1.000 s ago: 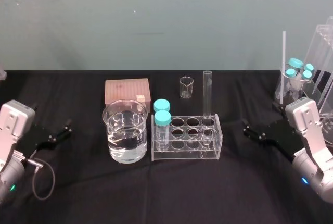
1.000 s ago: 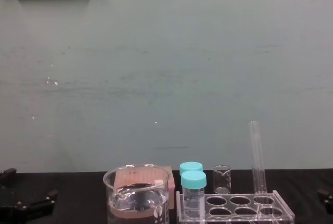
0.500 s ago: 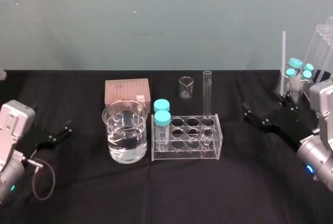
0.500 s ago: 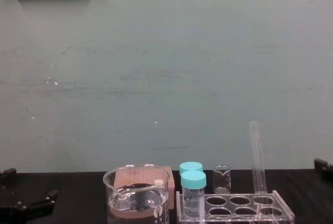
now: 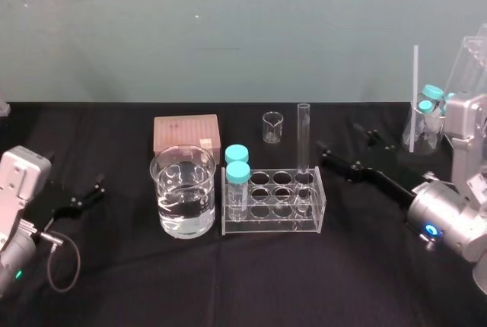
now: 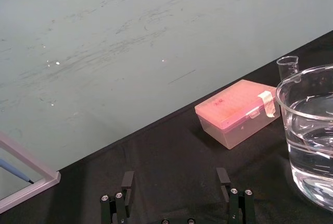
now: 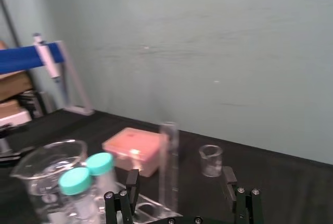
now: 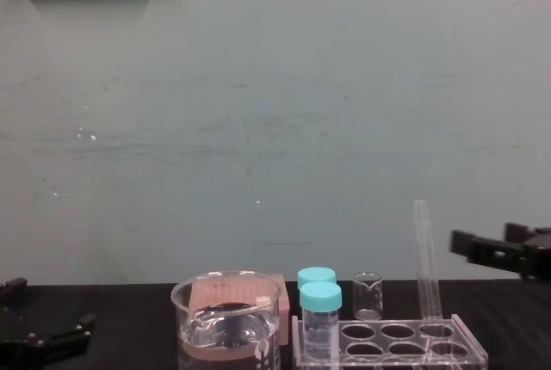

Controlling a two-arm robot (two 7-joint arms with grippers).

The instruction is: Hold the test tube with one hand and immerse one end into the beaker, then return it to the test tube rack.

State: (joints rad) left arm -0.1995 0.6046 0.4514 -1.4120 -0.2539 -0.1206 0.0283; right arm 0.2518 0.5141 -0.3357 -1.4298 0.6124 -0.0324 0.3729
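The test tube (image 5: 303, 138) stands upright in the back right hole of the clear test tube rack (image 5: 308, 220). The large beaker (image 5: 183, 190), partly filled with clear liquid, sits just left of the rack. My right gripper (image 5: 340, 138) hovers open to the right of the tube's upper part, apart from it. In the right wrist view the tube (image 7: 169, 165) stands ahead of the gap between the fingers (image 7: 229, 177). In the chest view that gripper (image 8: 486, 239) is below the tube's top (image 8: 422, 215). My left gripper (image 5: 95, 188) rests open and empty at the table's left.
Two teal-capped vials (image 5: 237, 172) stand in the rack's left end. A pink tip box (image 5: 186, 133) and a tiny beaker (image 5: 272, 126) sit behind. A clear stand with more vials (image 5: 432, 106) is at the far right.
My right arm has swung left and risen, bringing its open gripper from the table's right side to just beside the test tube. The left arm has not moved.
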